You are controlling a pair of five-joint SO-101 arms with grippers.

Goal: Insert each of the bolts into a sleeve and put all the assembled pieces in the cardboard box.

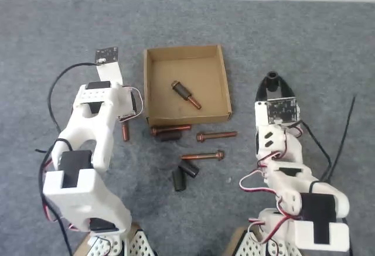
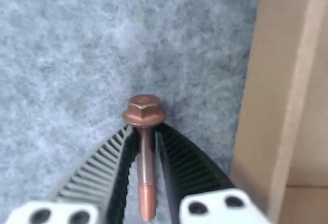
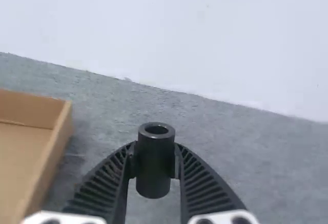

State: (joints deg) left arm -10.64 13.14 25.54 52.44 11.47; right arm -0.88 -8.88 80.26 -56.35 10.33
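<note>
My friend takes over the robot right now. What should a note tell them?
Left pincer: shut on a copper hex-head bolt, beside the brown cardboard box.
Right pincer: shut on a black cylindrical sleeve.
Done: one assembled bolt-and-sleeve piece lies in the box.
To do: join the held pair. Two bare bolts, two loose sleeves and a bolt with a sleeve by the box front are waiting.

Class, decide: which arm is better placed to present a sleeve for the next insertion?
Right. The right end effector grips a black sleeve, bore exposed; the left end effector holds a bolt.
</note>
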